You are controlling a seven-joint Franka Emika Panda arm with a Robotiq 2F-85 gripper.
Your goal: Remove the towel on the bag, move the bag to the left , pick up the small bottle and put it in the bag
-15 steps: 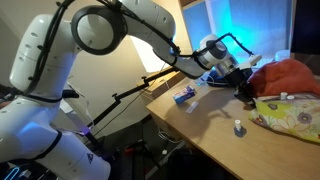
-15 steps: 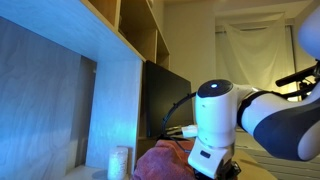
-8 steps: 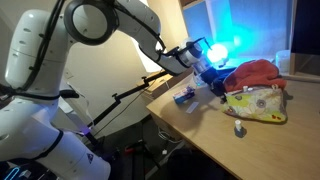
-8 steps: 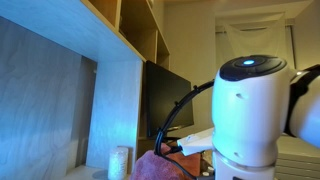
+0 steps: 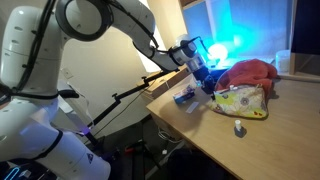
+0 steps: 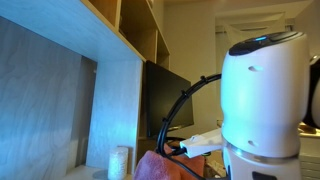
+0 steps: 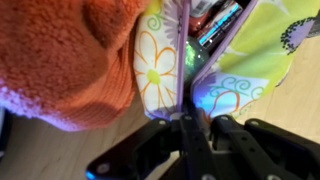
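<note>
**Q:** Reading from the left in the exterior view of the table, what is shown?
**A:** The white arm (image 5: 95,25) reaches rightward over the wooden table (image 5: 200,125). A flat blue packet (image 5: 184,96) lies near the table's left edge. Just right of it, the gripper (image 5: 209,84) meets the left end of the bag (image 5: 243,101).

**Q:** How do the jaws stand?
**A:** They are drawn together on the bag's edge. In the wrist view the gripper (image 7: 189,118) pinches the thin flower-printed bag (image 7: 158,65) between its dark fingers (image 7: 222,132).

**Q:** Where are the towel and the bottle?
**A:** The towel (image 5: 250,72) is heaped behind the bag, touching its far side. In the wrist view the towel (image 7: 60,60) lies left of the bag, pressed against it. The small bottle (image 5: 238,128) stands upright on the table in front of the bag, apart from it.

**Q:** And in the exterior view facing the shelves?
**A:** From the left there is a dark monitor (image 6: 165,95), then a corner of the towel (image 6: 152,168) at the bottom. The arm (image 6: 262,100) fills the right side, and the gripper is hidden.
</note>
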